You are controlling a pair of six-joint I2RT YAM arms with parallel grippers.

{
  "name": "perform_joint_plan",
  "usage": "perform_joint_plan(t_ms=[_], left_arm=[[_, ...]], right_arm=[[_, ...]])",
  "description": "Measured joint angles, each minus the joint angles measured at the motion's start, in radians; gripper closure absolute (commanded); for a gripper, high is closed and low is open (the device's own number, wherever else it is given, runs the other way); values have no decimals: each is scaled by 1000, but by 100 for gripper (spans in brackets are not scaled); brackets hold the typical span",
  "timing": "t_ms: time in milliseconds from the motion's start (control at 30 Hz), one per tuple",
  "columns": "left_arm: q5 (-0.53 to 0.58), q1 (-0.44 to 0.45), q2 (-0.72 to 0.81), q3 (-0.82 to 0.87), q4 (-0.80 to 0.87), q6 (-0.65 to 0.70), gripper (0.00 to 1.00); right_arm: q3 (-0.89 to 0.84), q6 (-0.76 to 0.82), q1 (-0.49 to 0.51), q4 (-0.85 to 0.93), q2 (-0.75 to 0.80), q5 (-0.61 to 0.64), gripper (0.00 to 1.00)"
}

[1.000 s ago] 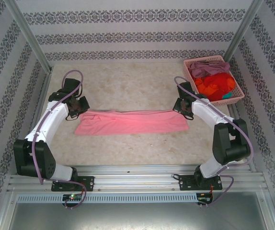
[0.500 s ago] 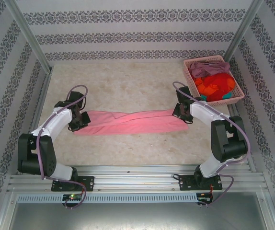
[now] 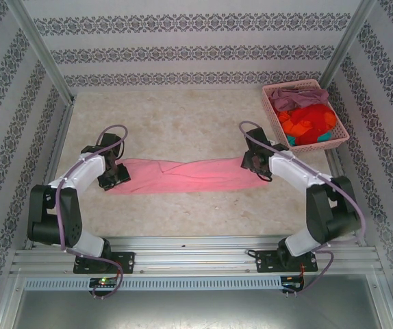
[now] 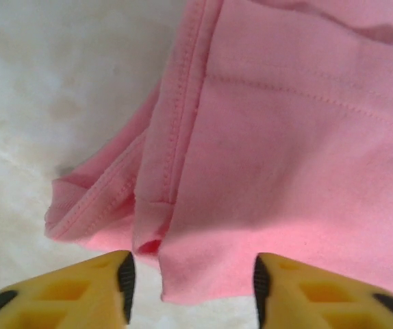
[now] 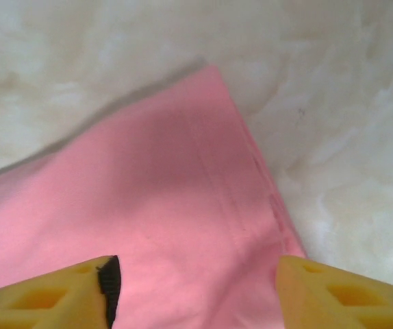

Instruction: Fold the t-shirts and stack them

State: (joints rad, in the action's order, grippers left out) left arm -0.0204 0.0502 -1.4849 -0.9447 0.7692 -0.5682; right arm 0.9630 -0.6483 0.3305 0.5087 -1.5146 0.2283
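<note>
Pink t-shirt (image 3: 183, 175) lies as a long narrow band across the middle of the table (image 3: 183, 116), with a twist near its centre, while the other t-shirts (image 3: 306, 122) sit heaped in the basket (image 3: 270, 108) at the far right. The left gripper (image 4: 191, 274) hangs over the band's left end with its jaws spread wide and nothing between the pads; the hem corner there shows several loose layers. The right gripper (image 5: 196, 274) is likewise wide open and empty above the right corner. If either closes now it may pinch only 1 layer, so the fold would open or skew. Uneven pulls by the 2 arms would likely tighten the twist and leave a lumpy fold that stacks badly.
</note>
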Motion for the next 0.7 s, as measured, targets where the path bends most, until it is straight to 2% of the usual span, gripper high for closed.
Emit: perform_joint_plan(t_ms=[67,167,300,467,700], left_arm=[[-2,0,35,-1,0,-1,20],[-10,3,102,-13,-5,-9,20],[-78,8,116,-16,-71,-35,32],[-175,15,12,-2,-181,-78,50],[-178,10,-85,67,-237,-88,55]], right_arm=[[5,29,38,-21,35,23,31],[26,63,81,-53,29,18,34],[60,75,127,-112,-50,-58,41],[68,44,192,-177,-182,-173,50],[21,3,221,-208,-228,-239,55]])
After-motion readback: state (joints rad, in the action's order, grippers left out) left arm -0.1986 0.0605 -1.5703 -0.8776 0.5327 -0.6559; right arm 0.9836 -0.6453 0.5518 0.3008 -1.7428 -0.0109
